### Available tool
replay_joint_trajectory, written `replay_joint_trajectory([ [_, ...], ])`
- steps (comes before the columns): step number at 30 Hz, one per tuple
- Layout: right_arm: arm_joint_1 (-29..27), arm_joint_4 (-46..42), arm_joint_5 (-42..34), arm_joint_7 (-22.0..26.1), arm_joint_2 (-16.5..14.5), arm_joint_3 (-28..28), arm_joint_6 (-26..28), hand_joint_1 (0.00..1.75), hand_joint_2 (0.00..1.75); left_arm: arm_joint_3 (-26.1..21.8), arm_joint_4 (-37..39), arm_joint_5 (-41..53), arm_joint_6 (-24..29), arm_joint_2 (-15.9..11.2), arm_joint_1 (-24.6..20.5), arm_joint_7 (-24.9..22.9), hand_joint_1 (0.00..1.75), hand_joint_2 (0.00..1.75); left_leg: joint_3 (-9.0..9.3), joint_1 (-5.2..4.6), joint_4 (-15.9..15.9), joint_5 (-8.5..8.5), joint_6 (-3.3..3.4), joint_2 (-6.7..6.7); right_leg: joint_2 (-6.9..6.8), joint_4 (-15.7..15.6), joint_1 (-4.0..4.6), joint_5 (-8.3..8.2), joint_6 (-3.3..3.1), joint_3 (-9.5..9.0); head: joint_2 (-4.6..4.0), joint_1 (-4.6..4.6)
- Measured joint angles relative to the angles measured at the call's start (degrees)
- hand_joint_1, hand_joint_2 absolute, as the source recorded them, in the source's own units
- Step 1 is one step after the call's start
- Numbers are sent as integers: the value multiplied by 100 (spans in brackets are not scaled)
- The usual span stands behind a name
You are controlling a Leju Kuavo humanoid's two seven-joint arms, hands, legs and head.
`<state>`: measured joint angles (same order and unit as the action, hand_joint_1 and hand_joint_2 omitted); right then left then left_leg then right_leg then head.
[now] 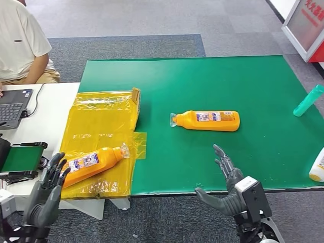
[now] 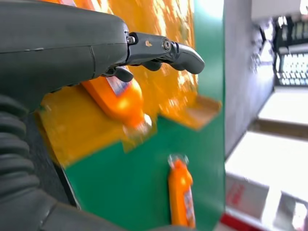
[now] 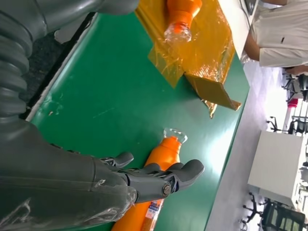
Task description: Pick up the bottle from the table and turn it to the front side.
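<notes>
- Orange bottle (image 1: 208, 120) lies on its side mid green mat (image 1: 229, 81), untouched.
- Right hand (image 1: 225, 185) near it, fingers spread, holding nothing.
- Left hand (image 1: 47, 195) spread, empty, beside second bottle (image 1: 93, 163) on yellow sheet (image 1: 99, 126).
- Pickup and turning both remain.

Two orange bottles lie on their sides: one (image 1: 207, 120) at the centre of the head view on the green mat (image 1: 248, 86), the other (image 1: 93, 163) at the lower left on the yellow plastic sheet (image 1: 99, 121). One teal bottle (image 1: 309, 100) sits at the right edge, one white bottle (image 1: 318, 167) at the lower right edge. One laptop (image 1: 13, 105) at the left. One person (image 1: 21, 45) at the upper left
</notes>
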<state>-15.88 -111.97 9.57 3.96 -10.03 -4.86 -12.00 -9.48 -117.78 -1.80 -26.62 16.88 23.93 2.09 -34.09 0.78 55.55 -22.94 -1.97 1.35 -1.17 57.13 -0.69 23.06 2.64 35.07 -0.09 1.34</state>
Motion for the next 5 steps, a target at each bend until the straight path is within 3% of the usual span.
replay_joint_trajectory([
  [1,19,45,-18,-3,17,-61,76,0,175,-137,-39,31,-28,43,30,-6,0,0,0,0,0,0,0,0,-1,0,0,1,0,-1,0,1],
  [5,24,112,16,-85,32,-145,178,0,175,-365,-131,66,51,154,107,75,0,175,1,0,0,0,1,-1,-1,0,0,4,0,-2,0,0],
])
